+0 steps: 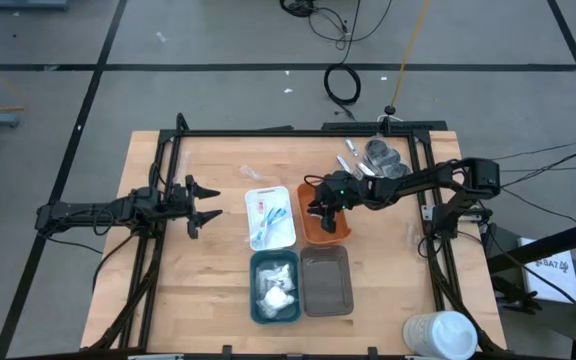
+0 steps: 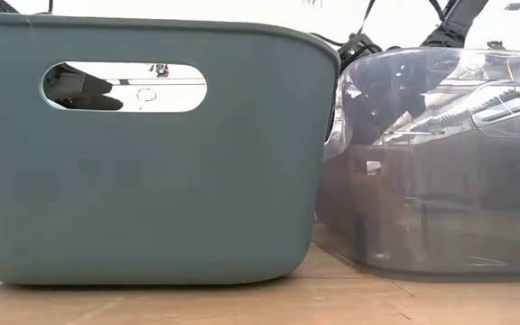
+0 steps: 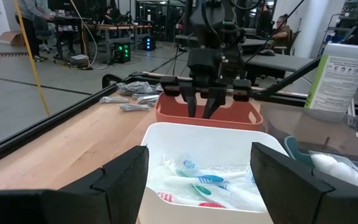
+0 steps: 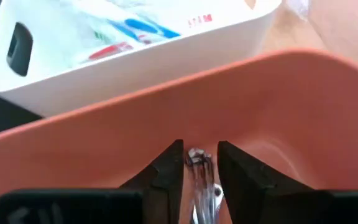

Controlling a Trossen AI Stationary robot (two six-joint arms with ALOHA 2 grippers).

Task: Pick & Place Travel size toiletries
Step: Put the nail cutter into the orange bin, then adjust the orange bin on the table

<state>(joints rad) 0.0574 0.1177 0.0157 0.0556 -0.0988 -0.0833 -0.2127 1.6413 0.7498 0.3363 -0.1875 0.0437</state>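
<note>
My right gripper [image 1: 320, 210] [image 4: 199, 155] hangs over the orange tray [image 1: 333, 232] [image 4: 303, 112], part open around a silver metallic piece [image 4: 197, 158]. The left wrist view shows its fingers [image 3: 192, 104] pointing down at the tray's rim. My left gripper [image 1: 206, 203] [image 3: 201, 174] waits open, left of the white tray [image 1: 286, 240] [image 3: 185, 140]. That tray holds pink and blue wrapped sticks [image 3: 201, 183]. White sachets [image 1: 276, 285] lie in the teal tray [image 1: 256, 300]. More silver pieces [image 1: 383, 158] [image 3: 132, 93] rest on the table beyond the orange tray. My right gripper has the silver metallic piece [image 4: 196, 154] between its two parted fingers. The fingers come from above and point down into the orange tray. The piece shows in the narrow gap between them, above the tray's floor.
The grey tray [image 1: 326, 282] [image 2: 441, 162] sits beside the teal tray [image 2: 152, 153]; both fill the low view. A big white cup [image 1: 443, 335] lies at the table's near right corner. A white bottle [image 3: 337, 74] stands to the right. Bare wood lies near the left arm.
</note>
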